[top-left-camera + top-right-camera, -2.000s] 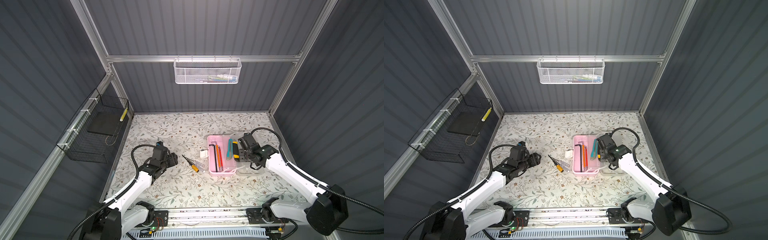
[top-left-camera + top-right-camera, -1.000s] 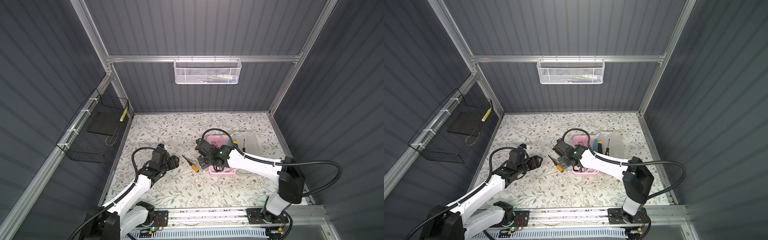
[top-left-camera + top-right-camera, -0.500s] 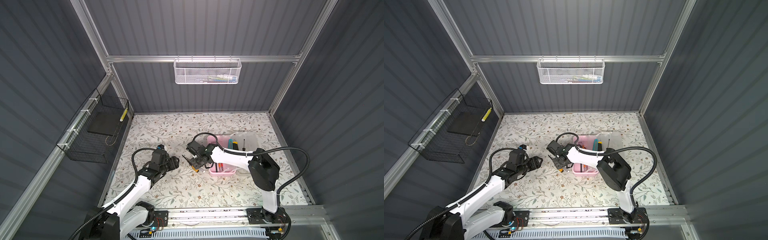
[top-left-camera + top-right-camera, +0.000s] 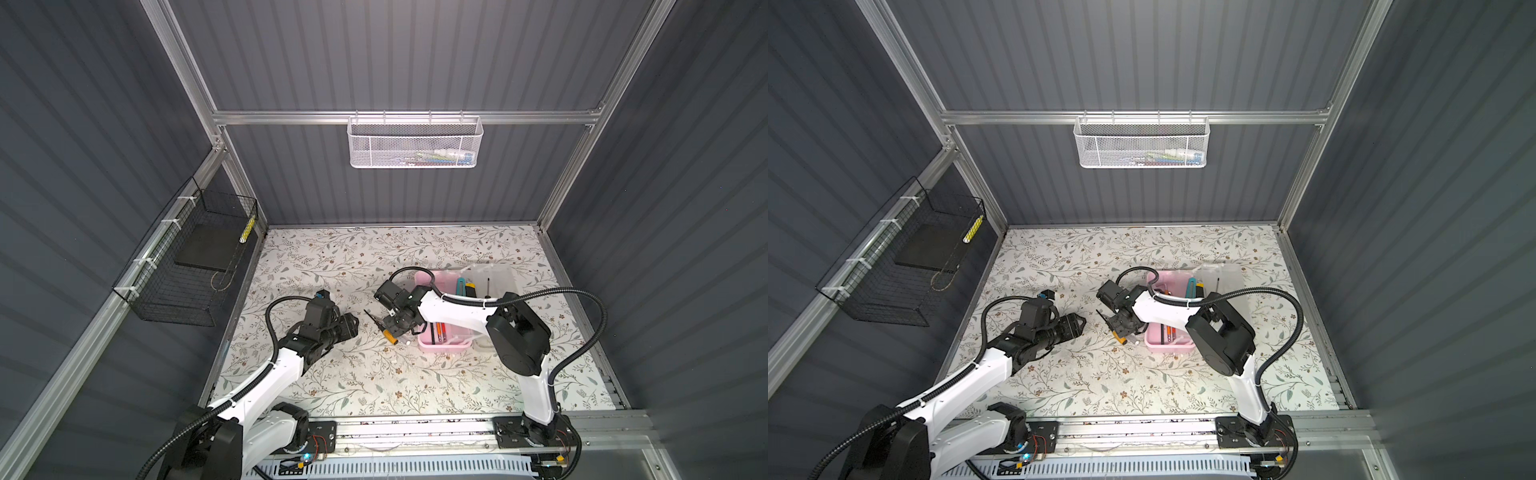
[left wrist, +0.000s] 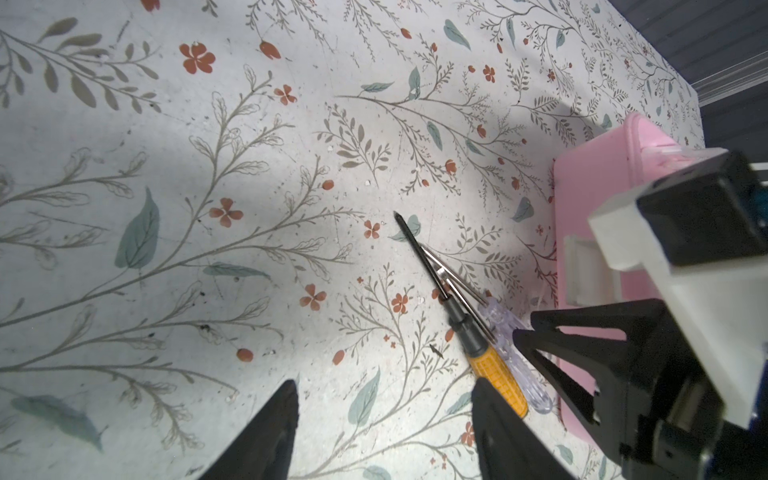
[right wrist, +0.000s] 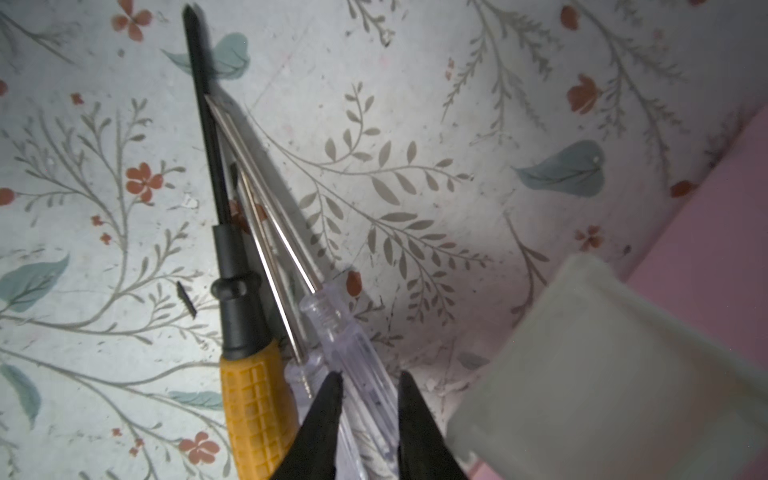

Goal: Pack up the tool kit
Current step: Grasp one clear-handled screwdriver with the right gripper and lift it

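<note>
Right fingers (image 6: 322,415) straddle the clear screwdriver (image 6: 351,340) beside the yellow screwdriver (image 6: 253,399), left of the pink box (image 5: 590,178); left fingers (image 5: 266,428) wide apart.

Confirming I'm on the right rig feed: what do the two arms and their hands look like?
Left arm and right arm: white link shells, black joints, a black ribbed cable looping alongside each. Left hand and right hand: black, two fingers tapering to points.
</note>
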`<state>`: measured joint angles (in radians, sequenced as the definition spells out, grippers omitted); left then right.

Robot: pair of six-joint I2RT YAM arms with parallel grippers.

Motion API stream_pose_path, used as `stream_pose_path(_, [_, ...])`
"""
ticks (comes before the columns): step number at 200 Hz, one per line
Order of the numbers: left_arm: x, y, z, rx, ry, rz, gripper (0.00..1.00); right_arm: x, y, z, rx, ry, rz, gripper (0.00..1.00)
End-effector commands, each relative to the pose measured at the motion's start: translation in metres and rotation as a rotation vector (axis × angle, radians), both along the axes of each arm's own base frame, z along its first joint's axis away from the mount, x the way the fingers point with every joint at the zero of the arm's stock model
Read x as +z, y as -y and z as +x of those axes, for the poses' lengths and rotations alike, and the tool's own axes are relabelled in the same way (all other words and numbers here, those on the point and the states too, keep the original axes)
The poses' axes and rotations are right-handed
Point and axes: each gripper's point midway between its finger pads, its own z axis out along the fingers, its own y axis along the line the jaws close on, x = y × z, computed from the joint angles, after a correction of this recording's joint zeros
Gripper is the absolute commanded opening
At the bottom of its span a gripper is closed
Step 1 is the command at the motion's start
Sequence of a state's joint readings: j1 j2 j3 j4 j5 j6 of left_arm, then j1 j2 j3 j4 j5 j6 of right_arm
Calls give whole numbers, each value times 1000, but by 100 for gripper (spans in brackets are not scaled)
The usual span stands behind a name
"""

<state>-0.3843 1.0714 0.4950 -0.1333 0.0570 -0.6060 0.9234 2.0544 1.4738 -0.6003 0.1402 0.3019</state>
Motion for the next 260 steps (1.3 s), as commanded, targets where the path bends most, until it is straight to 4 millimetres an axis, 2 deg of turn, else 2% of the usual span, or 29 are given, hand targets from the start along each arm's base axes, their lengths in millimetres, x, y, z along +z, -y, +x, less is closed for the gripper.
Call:
stream_pose_path(1, [0, 0, -1, -3, -7, -5, 67, 1, 6, 5, -2, 20, -47, 26])
stream_pose_path(44, [-2, -1, -1, 1, -11, 2, 67, -10, 4, 2, 17, -12, -57, 26])
stream_pose_path(70, [-2, -2, -1, 1, -10, 2, 67, -15, 2, 2, 24, -26, -68, 30])
stream_pose_path(164, [-5, -3, -1, 5, -9, 14, 67, -21, -7, 1, 20, -59, -33, 26])
stream_pose_path(186, [-8, -2, 0, 2, -15, 12, 67, -15, -7, 3, 12, -50, -27, 20])
stream_pose_path(197, [-9, -2, 0, 1, -17, 10, 67, -12, -7, 3, 12, -43, -24, 14])
stream_pose_path(236, [-13, -1, 1, 3, -21, 7, 67, 11, -8, 7, 3, -2, 5, 0])
stream_pose_path(260, [-15, 0, 1, -1, -23, 5, 67, 33, -9, 9, -8, 30, 46, 0])
